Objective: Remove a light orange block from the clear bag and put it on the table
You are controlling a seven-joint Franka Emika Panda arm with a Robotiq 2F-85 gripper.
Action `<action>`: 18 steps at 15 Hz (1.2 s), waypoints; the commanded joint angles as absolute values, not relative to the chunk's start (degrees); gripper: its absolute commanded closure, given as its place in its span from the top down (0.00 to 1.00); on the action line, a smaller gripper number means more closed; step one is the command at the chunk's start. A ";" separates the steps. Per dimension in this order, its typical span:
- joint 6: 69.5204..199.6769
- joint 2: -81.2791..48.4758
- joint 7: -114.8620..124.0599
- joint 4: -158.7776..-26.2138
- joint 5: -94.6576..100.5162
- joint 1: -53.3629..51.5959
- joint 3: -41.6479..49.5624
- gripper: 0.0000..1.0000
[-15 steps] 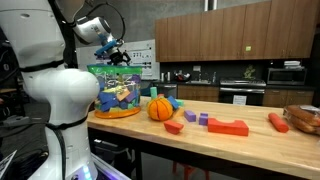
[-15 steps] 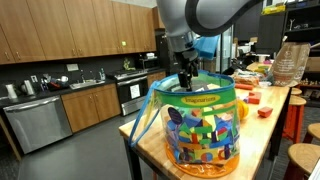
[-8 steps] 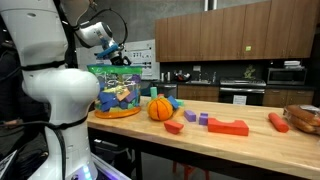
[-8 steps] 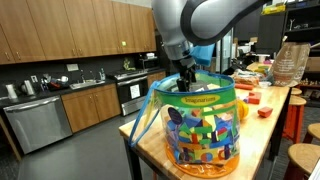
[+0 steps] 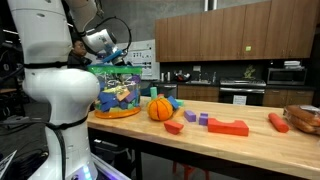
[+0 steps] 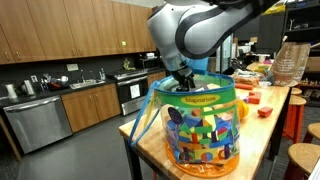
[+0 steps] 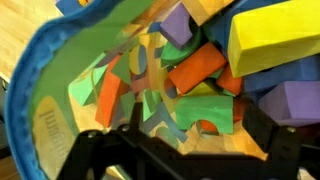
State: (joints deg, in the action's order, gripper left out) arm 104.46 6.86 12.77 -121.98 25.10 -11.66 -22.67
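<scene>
Inside the clear plastic bag with the green band round its top [image 6: 200, 122], the light orange block [image 7: 197, 68], a small rectangular toy piece, lies in a heap of toys. It is wedged there between a purple block [image 7: 180, 22], a long yellow block [image 7: 270, 45] and a green arch-shaped block [image 7: 205, 108]. The black two-fingered gripper [image 7: 190, 138] hangs at the bag's mouth over the heap, its fingers spread wide with nothing between them. In both exterior views the grey-and-white robot arm [image 6: 195, 30] bends over the bag's rim. The bag stands upright at one end of the long light wooden table [image 5: 262, 142]. Just beside the bag sits a ribbed orange ball [image 5: 160, 108]. Farther from the bag along the tabletop lie a small red block [image 5: 173, 127], two small purple blocks [image 5: 190, 117], a larger flat red piece [image 5: 228, 127] and a red rod-like piece [image 5: 278, 122]. All of these are well apart from the bag.
</scene>
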 commanded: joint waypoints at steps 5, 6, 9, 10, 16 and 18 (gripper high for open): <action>104.20 6.61 12.94 -121.45 25.42 -13.29 -21.12 1.00; 104.20 6.61 12.94 -121.44 25.42 -13.29 -21.12 1.00; 105.39 6.21 13.02 -121.49 25.18 -13.29 -20.96 1.00; 107.17 5.98 13.11 -121.80 25.15 -13.35 -20.83 1.00; 115.78 2.79 12.95 -122.37 25.83 -13.32 -19.86 1.00; 114.45 1.46 12.93 -122.03 25.57 -13.27 -19.41 1.00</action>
